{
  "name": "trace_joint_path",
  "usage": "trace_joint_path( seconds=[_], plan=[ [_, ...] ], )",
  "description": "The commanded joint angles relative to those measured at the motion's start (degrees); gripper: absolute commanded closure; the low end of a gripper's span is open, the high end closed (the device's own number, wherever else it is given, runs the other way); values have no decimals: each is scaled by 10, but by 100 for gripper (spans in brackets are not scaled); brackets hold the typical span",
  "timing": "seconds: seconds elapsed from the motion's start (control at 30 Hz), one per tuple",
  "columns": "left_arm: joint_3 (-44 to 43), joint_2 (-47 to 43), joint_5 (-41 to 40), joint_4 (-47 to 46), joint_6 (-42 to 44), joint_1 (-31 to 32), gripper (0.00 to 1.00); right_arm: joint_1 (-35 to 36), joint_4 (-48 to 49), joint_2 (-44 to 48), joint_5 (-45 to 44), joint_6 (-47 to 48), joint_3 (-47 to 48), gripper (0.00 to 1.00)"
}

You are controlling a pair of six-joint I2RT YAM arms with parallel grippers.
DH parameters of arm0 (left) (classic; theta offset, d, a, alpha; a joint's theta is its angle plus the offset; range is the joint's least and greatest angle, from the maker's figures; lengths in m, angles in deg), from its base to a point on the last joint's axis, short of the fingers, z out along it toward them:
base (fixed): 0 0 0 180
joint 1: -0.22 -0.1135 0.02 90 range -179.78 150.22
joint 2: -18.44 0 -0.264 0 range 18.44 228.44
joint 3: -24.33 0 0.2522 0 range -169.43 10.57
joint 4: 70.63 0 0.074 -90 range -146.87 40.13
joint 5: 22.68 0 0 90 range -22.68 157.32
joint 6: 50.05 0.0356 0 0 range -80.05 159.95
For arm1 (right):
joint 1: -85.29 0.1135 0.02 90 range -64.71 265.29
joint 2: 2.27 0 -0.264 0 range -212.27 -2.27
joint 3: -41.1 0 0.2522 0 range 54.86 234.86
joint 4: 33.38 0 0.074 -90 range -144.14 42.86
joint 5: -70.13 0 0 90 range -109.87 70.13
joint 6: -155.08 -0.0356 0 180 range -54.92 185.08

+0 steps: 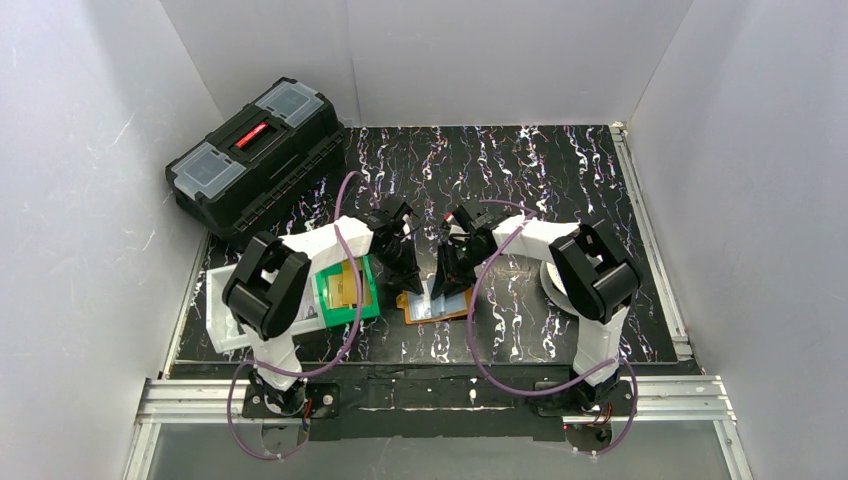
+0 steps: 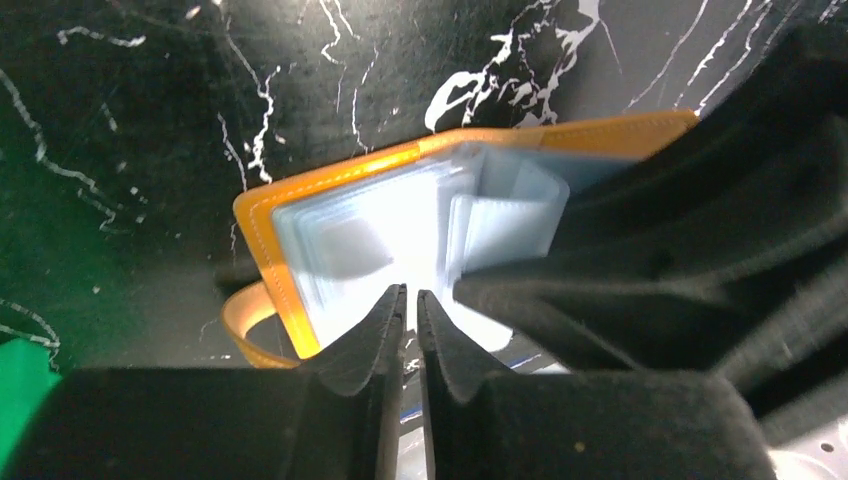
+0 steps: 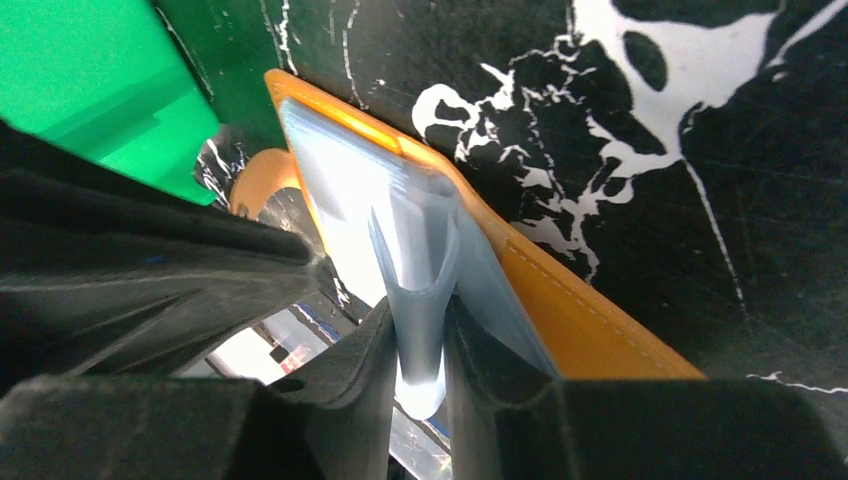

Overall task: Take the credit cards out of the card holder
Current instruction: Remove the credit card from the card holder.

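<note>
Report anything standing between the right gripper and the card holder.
Nothing visible does: the right gripper pinches a clear sleeve of the open card holder. The left gripper sits close beside, at the pockets' edge.

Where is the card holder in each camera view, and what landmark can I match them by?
Top external: card holder lies open just below centre.
Left wrist: card holder fills the centre, clear pockets facing the camera.
Right wrist: card holder runs from upper left to lower right.
Shared landmark: green bin, left of it from above, bottom-left corner in left wrist, top left in right wrist.
</note>
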State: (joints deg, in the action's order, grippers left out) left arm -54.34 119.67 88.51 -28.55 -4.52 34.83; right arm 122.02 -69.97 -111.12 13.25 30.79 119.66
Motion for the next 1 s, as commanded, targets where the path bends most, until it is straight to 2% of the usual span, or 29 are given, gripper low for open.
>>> trace_joint_path(
  seconds=[0.0,0.1,0.4,0.6,0.8,0.97],
  plan=[
    [-26,23,3,3,1,9,94,-4,14,48,19,-2,0,66],
    [-32,37,1,3,0,12,96,-5,12,62,16,-7,-3,63],
    [-54,47,26,-6,6,20,97,-6,10,93,1,-20,-11,43],
    [-79,54,56,-12,12,32,95,-18,-32,168,-104,-22,-39,33],
    [-118,99,82,-14,11,51,93,-34,-44,276,-185,-31,-97,31],
    [-141,143,96,-9,10,53,92,-33,-43,292,-182,-31,-116,31]
  ],
)
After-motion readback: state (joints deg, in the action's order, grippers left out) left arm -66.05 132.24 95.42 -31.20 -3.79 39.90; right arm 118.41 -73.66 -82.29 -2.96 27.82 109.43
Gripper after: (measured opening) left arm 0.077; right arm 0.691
